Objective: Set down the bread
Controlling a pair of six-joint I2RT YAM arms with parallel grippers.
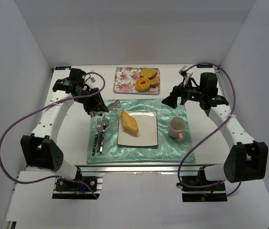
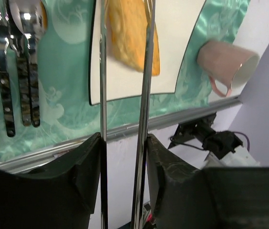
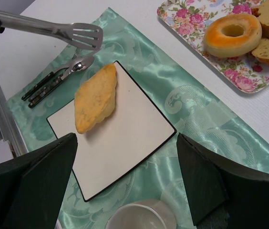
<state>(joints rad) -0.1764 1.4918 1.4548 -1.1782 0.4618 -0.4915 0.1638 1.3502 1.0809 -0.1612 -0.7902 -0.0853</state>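
Note:
A golden bread piece point(image 1: 129, 122) lies on the left part of the white square plate point(image 1: 146, 136). It also shows in the left wrist view point(image 2: 132, 33) and the right wrist view point(image 3: 95, 98). My left gripper point(image 1: 95, 107) point(image 2: 123, 138) is shut on metal tongs point(image 2: 144, 95). The tongs' tips point(image 3: 83, 36) hang empty just up and left of the bread, not touching it. My right gripper point(image 1: 169, 101) point(image 3: 126, 140) is open and empty, hovering beyond the plate's point(image 3: 125, 138) back right corner.
A floral tray point(image 1: 125, 78) at the back holds a donut point(image 1: 143, 84) and bread slices point(image 1: 150, 74). A pink mug point(image 1: 176, 128) stands right of the plate. Cutlery point(image 1: 98, 136) lies left of it on the green placemat point(image 1: 172, 152).

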